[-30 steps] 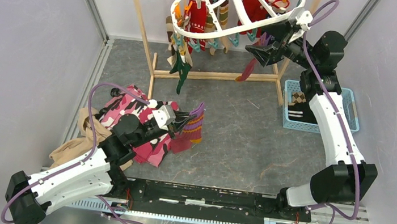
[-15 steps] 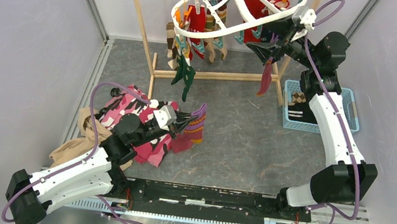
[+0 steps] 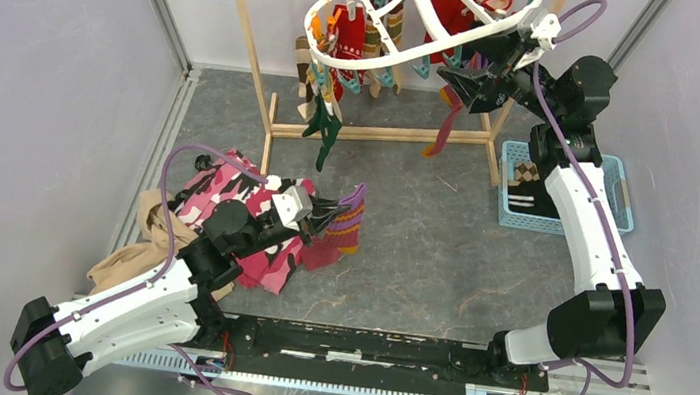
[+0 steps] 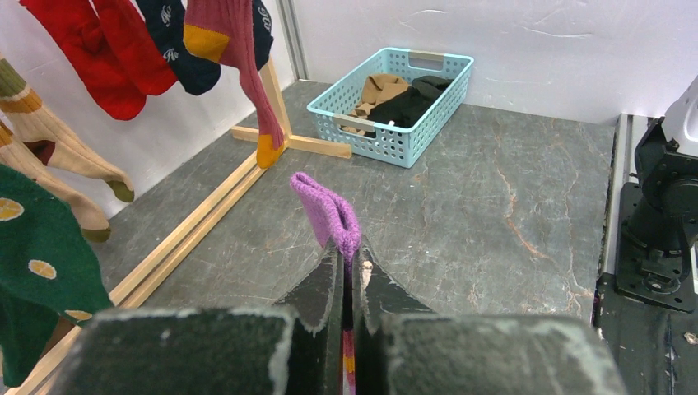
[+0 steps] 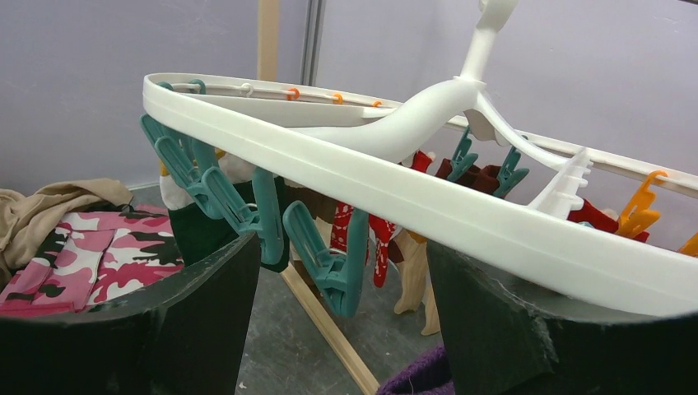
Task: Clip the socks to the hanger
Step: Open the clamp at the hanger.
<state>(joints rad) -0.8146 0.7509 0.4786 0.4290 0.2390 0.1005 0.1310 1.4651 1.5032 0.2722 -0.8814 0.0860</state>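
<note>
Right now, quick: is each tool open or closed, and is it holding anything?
Left tool: closed on a purple sock.
Right tool: open around a hanging teal clip, not gripping it.

The hanger [image 5: 428, 189] is smooth white plastic with a faint sheen, and its teal clips [image 5: 329, 263] are glossy plastic. The purple sock [image 4: 328, 214] is fuzzy ribbed knit. The rack [image 3: 374, 134] is pale bare wood, the basket [image 4: 440, 103] light blue latticed plastic, and the table [image 4: 510, 214] matt grey, veined like stone.
</note>
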